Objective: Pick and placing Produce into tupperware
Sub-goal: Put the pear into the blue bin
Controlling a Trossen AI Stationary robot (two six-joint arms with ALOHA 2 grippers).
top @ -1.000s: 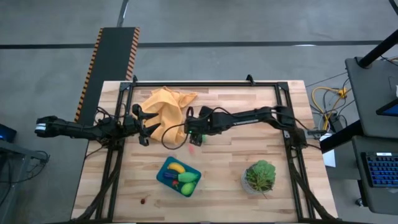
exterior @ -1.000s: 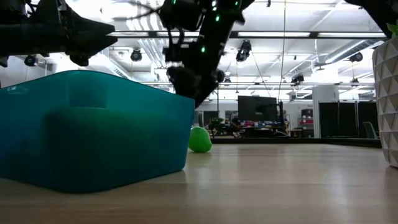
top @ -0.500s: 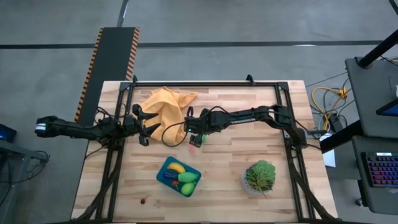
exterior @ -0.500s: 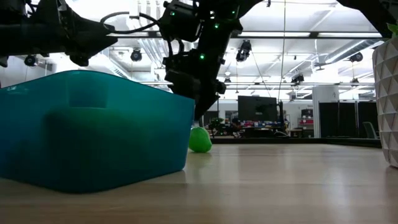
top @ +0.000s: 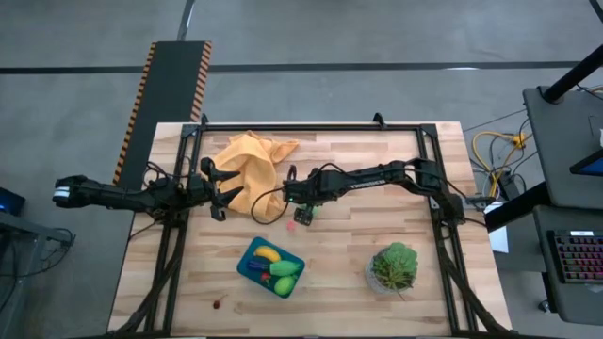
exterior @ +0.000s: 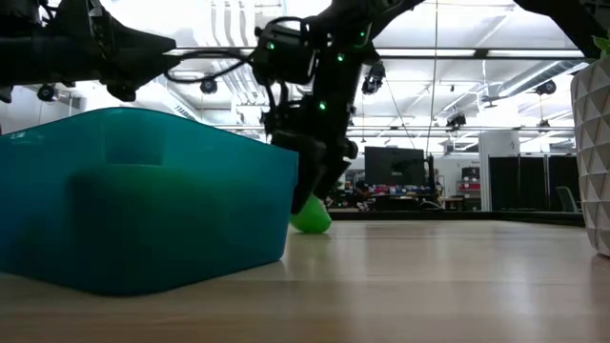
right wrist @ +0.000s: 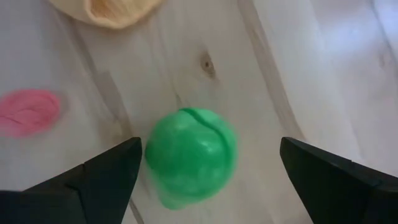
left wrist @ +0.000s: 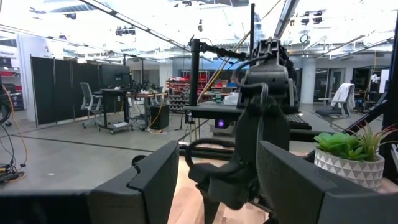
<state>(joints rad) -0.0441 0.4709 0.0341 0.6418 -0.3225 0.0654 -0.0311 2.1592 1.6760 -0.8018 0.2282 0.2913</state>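
Wooden worktop point(top: 377, 155) carries everything, and the teal tupperware point(top: 270, 267) serves as the landmark. Up and to the left of it, the left pincer point(top: 219, 196) waits with its fingers apart at the edge of the orange-yellow cloth point(top: 247, 160), well apart from any produce. The tupperware itself already holds a yellow banana point(top: 267, 253) and green pieces. Just above its right end, the right pincer point(top: 303, 213) hangs with its fingers spread wide, directly over a round green piece point(right wrist: 190, 155) on the wood; in the right wrist view the piece sits squarely between the two fingers, untouched, with a pink piece point(right wrist: 28, 112) near it. Being round, it offers no long axis to line up, and the right arm is clearly nearer. Compared with a second ago, the right pincer has dropped lower toward the green piece and shifted slightly right.
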